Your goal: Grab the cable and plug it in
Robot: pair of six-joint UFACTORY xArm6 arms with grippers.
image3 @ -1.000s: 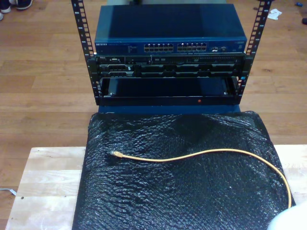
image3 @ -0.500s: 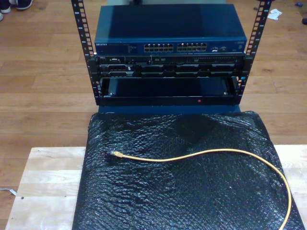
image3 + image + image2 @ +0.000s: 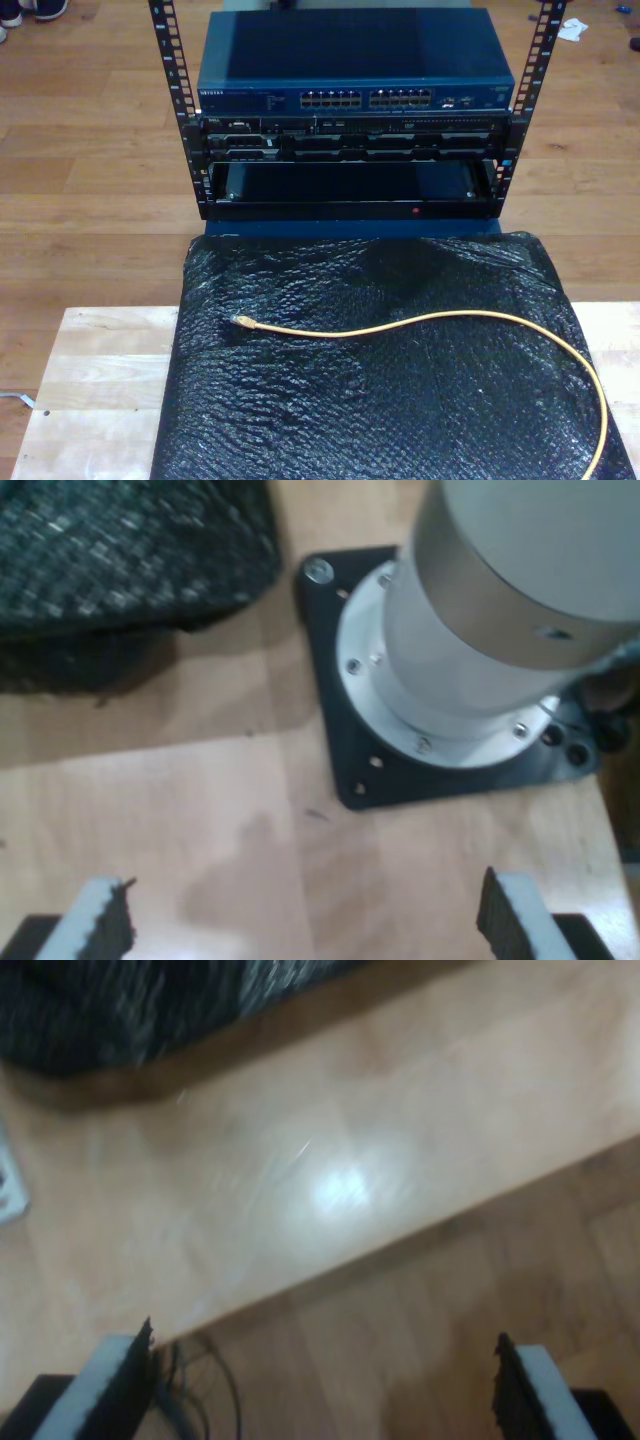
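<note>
Yellow-orange cable (image 3: 440,322) lying loose on a black bubble-wrap sheet (image 3: 390,420).

Thin and long, the cable has a small clear plug (image 3: 240,321) near the sheet's edge at the exterior view's left; from there it runs across the sheet and curves down along its edge at the exterior view's right. The sheet covers a pale wooden tabletop (image 3: 100,370). Beyond the sheet's far edge stands a rack (image 3: 350,150) holding a blue network switch (image 3: 355,95) with rows of ports. The first gripper (image 3: 300,920) is spread wide over bare wood near an arm's base plate (image 3: 400,770), grasping nothing. The second gripper (image 3: 320,1385) is spread wide over the tabletop's edge, also grasping nothing.
</note>
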